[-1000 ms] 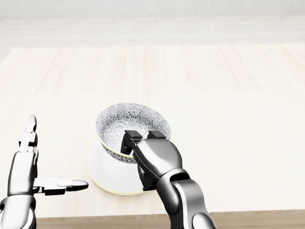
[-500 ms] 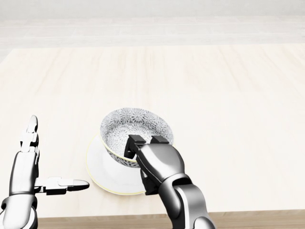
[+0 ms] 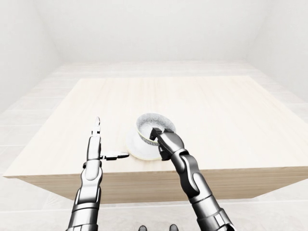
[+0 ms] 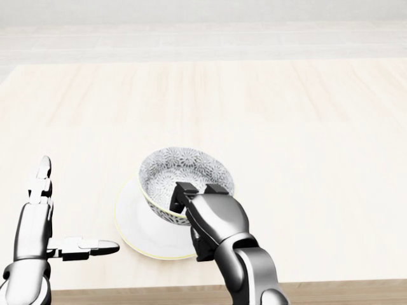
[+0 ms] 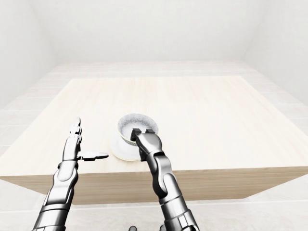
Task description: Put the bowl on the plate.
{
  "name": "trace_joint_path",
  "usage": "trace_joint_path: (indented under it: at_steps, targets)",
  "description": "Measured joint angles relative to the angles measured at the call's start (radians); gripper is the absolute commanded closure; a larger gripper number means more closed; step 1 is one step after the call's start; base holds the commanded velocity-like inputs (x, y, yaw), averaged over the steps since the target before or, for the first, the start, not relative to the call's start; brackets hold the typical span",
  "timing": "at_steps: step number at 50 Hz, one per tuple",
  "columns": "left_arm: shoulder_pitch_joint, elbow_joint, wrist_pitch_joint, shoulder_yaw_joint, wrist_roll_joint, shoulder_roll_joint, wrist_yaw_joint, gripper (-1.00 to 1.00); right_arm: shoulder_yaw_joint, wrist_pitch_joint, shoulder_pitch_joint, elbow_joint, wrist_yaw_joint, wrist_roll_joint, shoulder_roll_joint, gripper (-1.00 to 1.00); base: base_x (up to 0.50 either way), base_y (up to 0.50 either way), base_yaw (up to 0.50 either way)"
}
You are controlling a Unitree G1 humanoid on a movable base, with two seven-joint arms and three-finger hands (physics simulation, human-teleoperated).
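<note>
- Right hand (image 4: pixel 198 190): fingers pinched on the rim of the bowl (image 4: pixel 184 173), holding it, judged to steady the set-down.
- Bowl: just above the fingertips in the head view, over the plate (image 4: pixel 132 223), offset right; whether seated, cannot tell.
- Plate: by the table's (image 4: pixel 299 127) bottom edge.
- Left hand (image 4: pixel 44 232): spread wide, empty, left of the plate.

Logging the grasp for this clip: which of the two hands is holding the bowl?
The right hand, gripping the bowl at its rim; the left hand is open and empty beside the plate.

On table (image 4: pixel 305 127), bowl (image 4: pixel 184 171) over plate (image 4: pixel 135 223)
</note>
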Motion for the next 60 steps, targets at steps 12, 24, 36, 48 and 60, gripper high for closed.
trace_joint_path:
  at_steps: [12,24,36,48,60]
  targets:
    - [-0.002,0.006,0.000,0.001,-0.002,0.002,0.001,-1.00,-0.004,0.000,-0.008,0.031,-0.016,0.013,-0.001,1.00,0.00,0.00,0.00]
    - [0.000,0.004,0.000,0.002,-0.003,0.003,0.001,-1.00,-0.007,0.000,-0.015,0.064,-0.036,0.031,-0.002,1.00,0.00,0.00,0.00]
    - [0.001,0.016,0.000,0.002,-0.003,0.002,0.004,-1.00,-0.008,0.000,-0.019,0.088,-0.051,0.045,-0.004,1.00,0.00,0.00,0.00]
    - [-0.001,0.011,0.000,0.003,-0.005,0.004,0.004,-1.00,-0.006,0.000,-0.029,0.117,-0.064,0.052,-0.002,1.00,0.00,0.00,0.00]
    - [0.000,0.002,0.000,0.004,-0.005,0.004,0.003,-1.00,0.003,0.000,-0.034,0.136,-0.070,0.048,0.004,1.00,0.00,0.00,0.00]
